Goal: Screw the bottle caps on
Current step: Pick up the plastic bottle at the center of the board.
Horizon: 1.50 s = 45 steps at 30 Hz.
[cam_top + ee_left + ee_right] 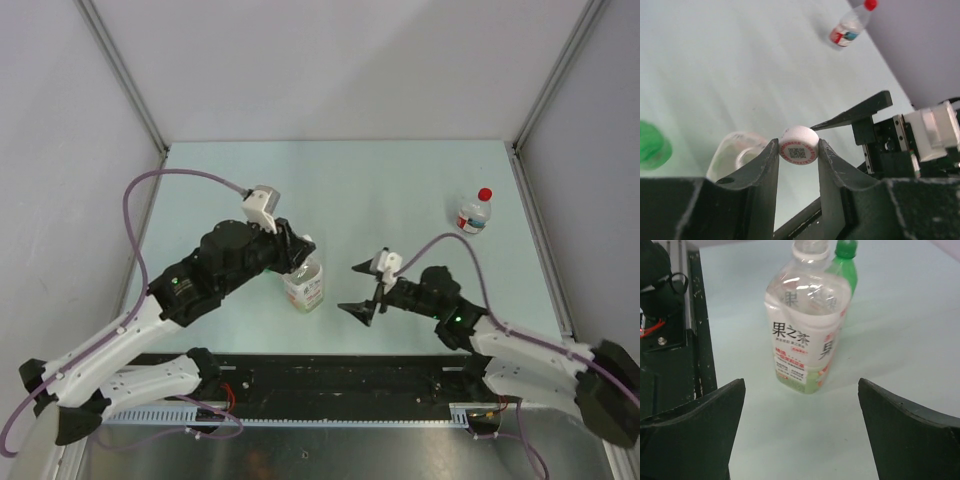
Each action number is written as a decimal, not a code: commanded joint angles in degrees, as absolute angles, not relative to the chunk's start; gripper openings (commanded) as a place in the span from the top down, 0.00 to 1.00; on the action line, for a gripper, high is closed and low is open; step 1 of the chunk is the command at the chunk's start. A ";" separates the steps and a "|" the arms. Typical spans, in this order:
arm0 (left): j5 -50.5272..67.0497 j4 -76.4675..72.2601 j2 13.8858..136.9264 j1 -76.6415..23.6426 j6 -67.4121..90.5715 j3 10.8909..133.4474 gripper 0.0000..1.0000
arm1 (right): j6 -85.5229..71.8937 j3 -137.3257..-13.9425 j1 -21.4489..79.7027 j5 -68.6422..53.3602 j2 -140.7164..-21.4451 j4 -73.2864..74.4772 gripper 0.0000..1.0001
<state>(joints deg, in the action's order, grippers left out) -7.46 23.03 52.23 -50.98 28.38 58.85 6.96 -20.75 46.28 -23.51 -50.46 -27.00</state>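
Wide clear bottle [305, 287], white-labelled, upright near the table's middle, neck bare; contents not discernible through the crinkled plastic. Directly at 12 o'clock of it in the top view, left gripper [300, 250] closed narrow on the white cap [307, 241], pinched by its rim. Not on the threads: from the left wrist, cap apart from the open mouth, mouth at 9 o'clock of the cap.

Right gripper [362, 290] at 3 o'clock of the wide bottle, spread wide, nothing between its fingers, pointed at the label.

Small clear bottle [472, 217], red-labelled, upright at 2 o'clock and well apart, near the right wall, red cap [485, 194] seated on top. Contents impossible to tell.

Green bottle [850, 275] just behind the wide one, at 1 o'clock of it from the right wrist, green cap [846, 247] on.

Pale green tabletop [400, 180]. Plain grey walls [330, 60] on three sides, metal posts [125, 75] running to the far corners, black rail [330, 375] along the near edge at 6 o'clock.

Only from the right wrist: green cap and the black characters on the white label. From above, green bottle hidden under the left arm. Only from the left wrist: red ring and square printed code on the white cap's face, plus a green blur at 9 o'clock.
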 commanded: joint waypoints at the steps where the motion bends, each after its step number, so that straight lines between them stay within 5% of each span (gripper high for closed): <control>1: -17.64 32.34 48.48 -51.08 33.20 60.82 0.92 | 11.08 -19.75 55.14 -7.93 -61.31 -48.70 0.01; 7: -20.41 35.75 45.00 -51.07 34.62 59.64 0.90 | 11.42 -18.22 67.65 15.34 -77.97 -69.92 0.01; 12: -21.69 36.84 44.91 -51.13 33.80 59.48 0.90 | 8.89 -20.06 69.32 21.97 -89.00 -81.59 0.01; 32: -23.02 36.85 44.03 -51.07 33.97 58.87 0.90 | 10.13 -27.81 69.44 17.67 -106.15 -90.74 0.01; 45: -21.74 36.97 42.27 -51.07 31.92 58.38 0.91 | 13.34 -36.93 72.93 27.49 -117.38 -91.77 0.01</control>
